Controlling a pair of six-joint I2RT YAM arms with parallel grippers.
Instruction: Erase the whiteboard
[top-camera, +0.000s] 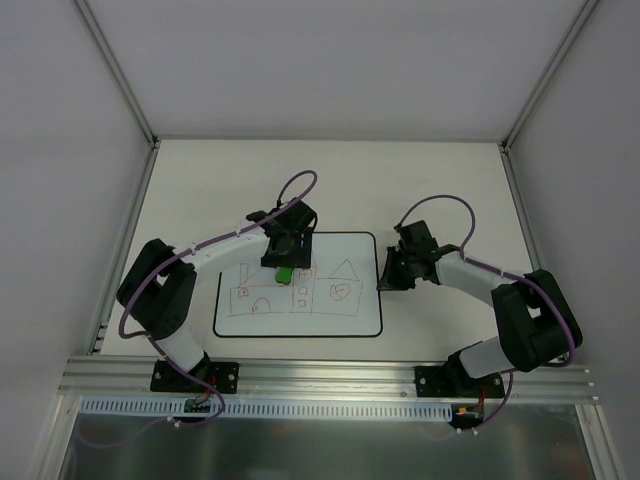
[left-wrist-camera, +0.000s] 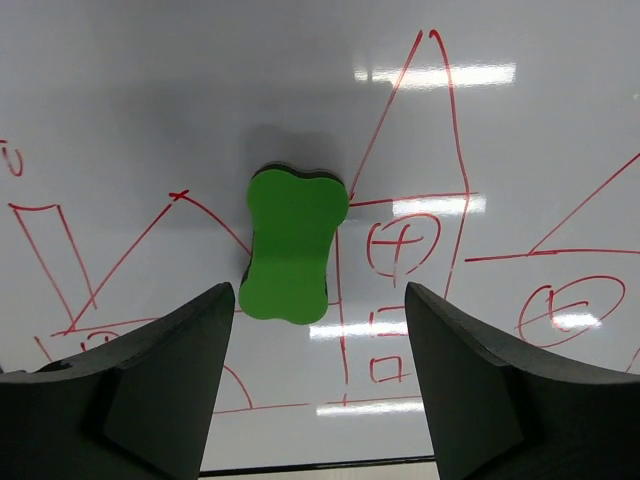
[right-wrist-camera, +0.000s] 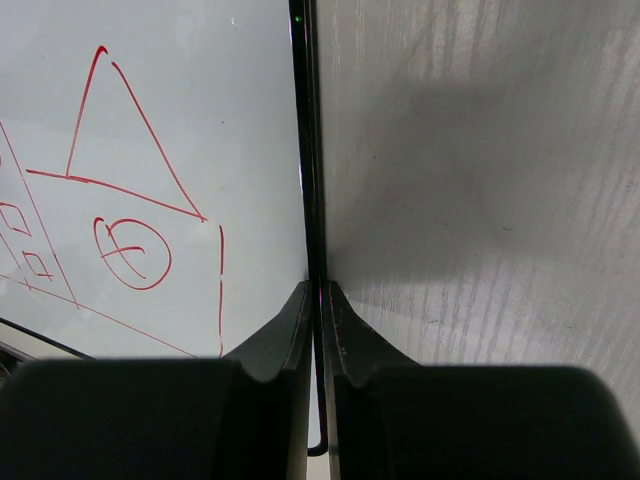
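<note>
The whiteboard (top-camera: 240, 322) lies flat on the table and bears a thin red line drawing of houses. It also shows in the left wrist view (left-wrist-camera: 150, 100) and the right wrist view (right-wrist-camera: 200, 100). A small green eraser block (top-camera: 284, 272) rests on its upper middle. My left gripper (top-camera: 287, 262) hovers over it, open and empty. In the left wrist view the eraser (left-wrist-camera: 292, 245) lies just beyond the spread gripper (left-wrist-camera: 318, 292). My right gripper (top-camera: 385, 272) is shut, and its tips (right-wrist-camera: 320, 288) sit at the board's black right border.
The white table (top-camera: 440, 190) lies between grey enclosure walls with metal corner posts (top-camera: 120, 70). An aluminium rail (top-camera: 330, 378) carrying both arm bases runs along the near edge. Bare tabletop (right-wrist-camera: 480, 150) lies right of the board.
</note>
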